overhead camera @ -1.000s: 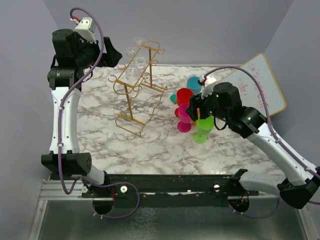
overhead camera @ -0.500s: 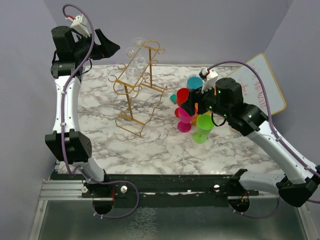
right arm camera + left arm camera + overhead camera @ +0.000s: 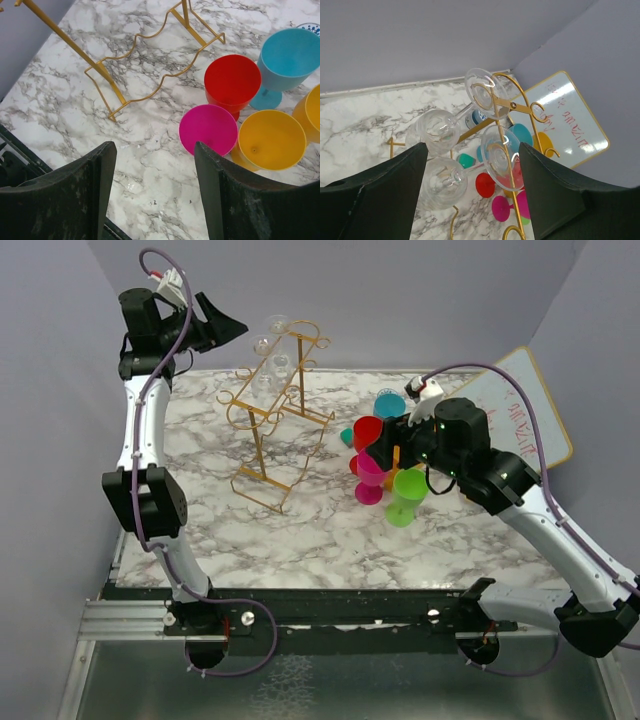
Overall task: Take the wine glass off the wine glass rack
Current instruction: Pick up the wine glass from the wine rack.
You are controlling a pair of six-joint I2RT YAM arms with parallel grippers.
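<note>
Wine glasses of clear glass (image 3: 438,132), several of them, hang by their feet from the curled hooks of the tall gold wire rack (image 3: 517,106). Their bowls tip down and outward toward me. The rack stands on the white marble-patterned tabletop (image 3: 330,530), left of its middle, with the glasses clustered near its top. I judge each foot can only leave by sliding out along its arm, which is why I come at them from high up and to the side, not from above.

My left gripper (image 3: 472,150) is raised to the height of the glasses, just beside the cluster. Its jaws are spread and nothing is between them. The glasses sit framed in the gap but beyond the fingertips, not touched. I cannot yet tell which glass lines up best.

My right gripper (image 3: 154,145) hovers with its jaws spread and empty above a huddle of coloured plastic goblets: a red one (image 3: 232,80), a magenta one (image 3: 208,129), a yellow one (image 3: 272,139) and a blue one (image 3: 292,52). They stand right of the rack's open wire base. A gold-framed whiteboard (image 3: 520,420) leans at the far right, well apart from all this.
</note>
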